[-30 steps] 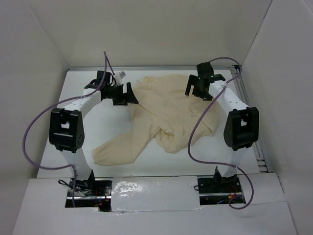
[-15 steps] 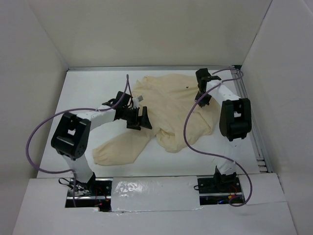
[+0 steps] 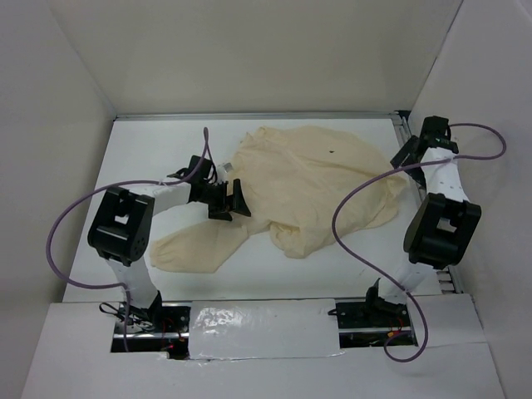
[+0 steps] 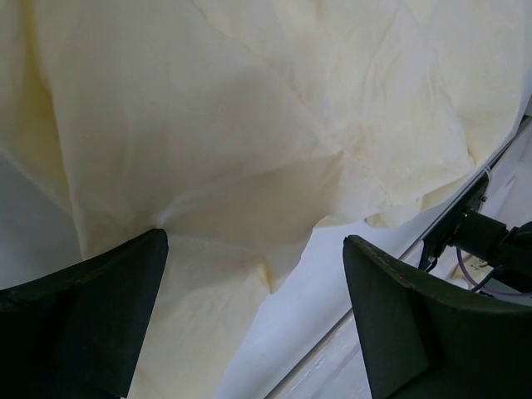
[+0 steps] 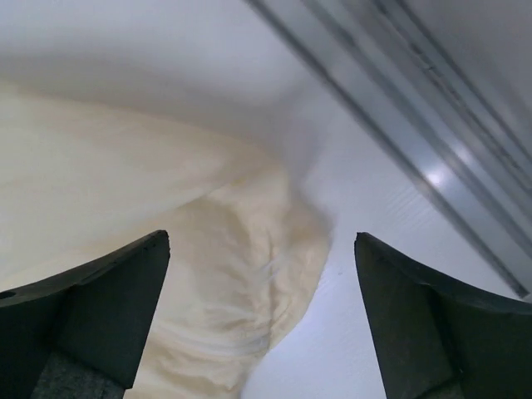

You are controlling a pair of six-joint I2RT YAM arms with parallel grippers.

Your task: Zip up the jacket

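Left arm (image 3: 125, 229): rises from its base at the near edge, elbow block held high on the left, forearm reaching right toward the middle.
Left end effector (image 3: 235, 199): held low at the forearm's end, pointing right; jaws wide apart.
Left fingers (image 4: 100, 307): two dark wedges, well apart, nothing gripped between them.
Right arm (image 3: 440, 229): rises from its base, elbow block out at the right edge, forearm stretched away toward the far right corner.
Right end effector (image 3: 405, 155): at the far right, turned inward and down; jaws wide apart.
Right fingers (image 5: 91, 307): two dark wedges, well apart, nothing gripped between them.
Arms: well apart from each other.
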